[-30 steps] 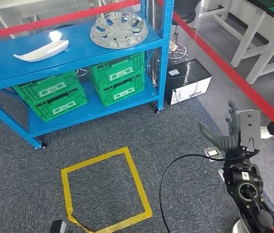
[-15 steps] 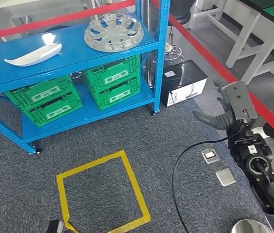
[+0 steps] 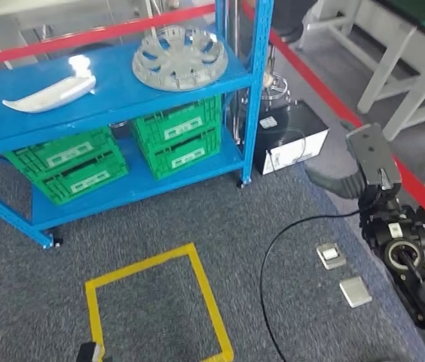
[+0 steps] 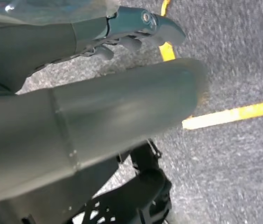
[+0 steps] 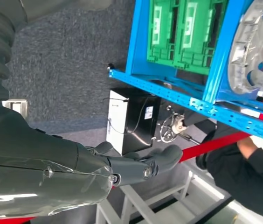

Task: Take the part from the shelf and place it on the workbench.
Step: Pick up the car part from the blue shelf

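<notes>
This looks like a workshop or factory test area. A blue steel shelf (image 3: 114,90) carries car parts: a silver wheel cover (image 3: 178,58) and a white trim piece (image 3: 48,94), with green plastic crates (image 3: 178,136) below. The floor is grey carpet with a yellow tape square (image 3: 156,309), red barrier tape (image 3: 335,105) and white desk frames (image 3: 392,68).

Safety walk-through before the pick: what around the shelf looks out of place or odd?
A loose black cable loops across the carpet from my own right wrist, a possible trip hazard. On the shelf, nothing looks spilled or damaged.
</notes>
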Available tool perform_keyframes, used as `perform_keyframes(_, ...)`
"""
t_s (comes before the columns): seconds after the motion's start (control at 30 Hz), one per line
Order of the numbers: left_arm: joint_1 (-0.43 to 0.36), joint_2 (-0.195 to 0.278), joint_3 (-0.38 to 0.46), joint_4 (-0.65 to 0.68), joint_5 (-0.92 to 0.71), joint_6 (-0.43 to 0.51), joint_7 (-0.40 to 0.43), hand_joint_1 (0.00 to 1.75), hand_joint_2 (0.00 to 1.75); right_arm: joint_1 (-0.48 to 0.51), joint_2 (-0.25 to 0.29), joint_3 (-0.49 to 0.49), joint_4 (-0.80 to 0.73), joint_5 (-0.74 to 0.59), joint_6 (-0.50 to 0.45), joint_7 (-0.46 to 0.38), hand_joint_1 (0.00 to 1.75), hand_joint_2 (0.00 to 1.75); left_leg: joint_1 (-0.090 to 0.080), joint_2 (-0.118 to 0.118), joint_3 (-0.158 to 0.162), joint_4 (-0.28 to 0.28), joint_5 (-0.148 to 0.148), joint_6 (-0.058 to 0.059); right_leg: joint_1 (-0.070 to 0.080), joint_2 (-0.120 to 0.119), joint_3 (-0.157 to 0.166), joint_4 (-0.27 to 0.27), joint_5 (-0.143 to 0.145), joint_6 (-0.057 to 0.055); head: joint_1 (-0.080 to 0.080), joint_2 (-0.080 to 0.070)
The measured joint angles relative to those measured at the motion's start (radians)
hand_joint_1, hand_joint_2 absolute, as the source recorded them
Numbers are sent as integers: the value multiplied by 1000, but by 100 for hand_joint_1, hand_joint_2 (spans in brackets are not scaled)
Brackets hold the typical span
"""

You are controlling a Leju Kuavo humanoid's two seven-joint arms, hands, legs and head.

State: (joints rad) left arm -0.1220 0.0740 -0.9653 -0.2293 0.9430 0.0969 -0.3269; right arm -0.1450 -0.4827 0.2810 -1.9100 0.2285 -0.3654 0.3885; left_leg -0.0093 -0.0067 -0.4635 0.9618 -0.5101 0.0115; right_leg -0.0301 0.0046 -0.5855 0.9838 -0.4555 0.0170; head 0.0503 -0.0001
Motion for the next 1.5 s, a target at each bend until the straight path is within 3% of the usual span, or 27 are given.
perform_keyframes(0.07,-2,0,0,0,0,0,-1,0,0,-4,0,8,0,9,5,11,0,175,3,1,-46,85,-13,-10,-3,0,14,-5,-7,-9,-8,0)
perform_keyframes(0.17,0,-1,0,0,0,0,-1,0,0,-6,0,18,1,13,9,18,0,175,9,2,-182,281,-76,-25,-4,0,33,-8,-24,-15,-17,0)
perform_keyframes(0.2,2,-2,0,0,0,0,-1,0,0,-6,0,21,2,13,9,18,0,175,10,2,-212,308,-83,-26,-4,1,41,-9,-31,-16,-17,0)
perform_keyframes(0.23,4,-2,0,0,0,0,-1,0,0,-6,0,24,4,13,9,18,0,175,10,2,-225,299,-67,-23,-3,2,52,-9,-40,-15,-18,0)
perform_keyframes(0.33,6,0,0,0,0,0,-1,0,0,-7,0,29,7,13,10,19,0,175,4,1,-184,120,72,-2,-2,4,95,-16,-66,-10,-20,0)
perform_keyframes(0.4,6,1,0,1,0,0,-1,0,0,-10,0,33,9,13,13,21,0,175,-8,0,-159,41,97,15,-2,7,111,-25,-78,-2,-25,0)
perform_keyframes(0.47,7,2,0,1,1,-1,-1,0,0,-12,-1,36,12,13,17,25,0,175,-12,-2,-145,17,87,27,0,9,121,-27,-79,11,-26,0)
perform_keyframes(0.53,7,1,0,2,2,-2,-1,0,0,-15,-3,38,13,13,19,25,0,175,-8,-3,-122,-3,98,34,2,7,126,-9,-89,20,-21,0)
perform_keyframes(0.6,5,0,0,2,2,-2,-1,0,0,-19,-4,39,15,13,20,25,0,175,-6,-2,-103,-10,94,41,2,4,84,72,-128,23,-15,0)
perform_keyframes(0.67,4,-1,0,2,2,-2,-2,0,0,-21,-5,41,17,13,24,29,0,175,-9,-2,-93,-11,84,47,4,4,1,199,-175,27,-6,0)
perform_keyframes(0.7,5,-2,0,2,2,-2,-1,0,0,-21,-6,42,20,13,29,32,0,175,-10,-2,-87,-10,77,48,6,3,-33,239,-183,29,-3,0)
perform_keyframes(0.73,5,-3,0,2,2,-2,-1,0,0,-21,-6,43,23,15,37,36,0,175,-11,-3,-79,-9,69,48,7,3,-53,244,-171,29,0,0)
perform_keyframes(0.77,6,-4,0,2,2,-2,-1,0,0,-23,-6,43,26,17,46,41,0,175,-12,-3,-69,-8,61,48,9,3,-54,213,-137,27,3,0)
perform_keyframes(0.83,6,-7,0,2,2,-1,-1,0,0,-31,-9,45,33,25,70,53,0,175,-13,-4,-48,-6,43,44,13,3,-26,92,-42,17,8,0)
perform_keyframes(0.9,6,-9,0,2,2,-1,-1,0,0,-44,-13,49,43,32,103,71,0,175,-14,-4,-37,-4,30,36,20,2,-3,6,-2,3,10,0)
perform_keyframes(1.0,6,-10,0,2,3,-1,1,0,0,-58,-21,57,52,34,142,97,0,175,-16,-4,-29,0,21,23,20,3,17,-17,1,-16,8,0)
perform_keyframes(1.07,4,-10,0,2,3,0,3,0,0,-69,-25,59,56,34,154,104,0,175,-14,-3,-48,47,9,10,12,2,33,-26,-2,-22,2,0)
perform_keyframes(1.17,3,-10,0,2,3,1,4,0,0,-79,-28,62,60,41,156,101,0,175,1,-1,-163,235,-53,-16,5,0,50,-31,-15,-26,-11,0)
perform_keyframes(1.2,5,-10,0,2,4,1,5,0,0,-80,-29,64,61,57,150,94,0,175,7,-1,-201,283,-66,-22,3,0,56,-31,-22,-25,-12,0)
perform_keyframes(1.23,8,-10,0,2,5,1,5,0,0,-81,-29,67,61,85,139,85,0,175,11,0,-223,297,-58,-26,0,1,64,-31,-29,-23,-14,0)
perform_keyframes(1.27,9,-10,0,2,5,1,5,0,0,-81,-29,69,61,130,123,74,0,175,14,0,-228,274,-29,-29,-2,1,74,-31,-36,-20,-15,0)
perform_keyframes(1.33,10,-10,0,2,5,1,4,0,0,-82,-29,73,60,266,78,55,0,175,17,1,-195,146,68,-27,-7,2,96,-32,-54,-12,-19,0)
perform_keyframes(1.37,10,-10,0,2,5,1,3,0,0,-82,-29,74,60,342,54,47,0,175,14,1,-177,87,94,-24,-8,2,105,-34,-61,-7,-22,0)
perform_keyframes(1.43,9,-10,0,2,5,1,1,0,0,-82,-28,77,57,461,18,26,0,175,7,1,-158,26,108,-11,-7,3,115,-36,-71,6,-25,0)
perform_keyframes(1.5,7,-10,-1,2,4,1,0,0,0,-81,-27,82,55,524,1,2,0,175,4,0,-147,14,101,6,-5,4,123,-37,-75,19,-23,0)
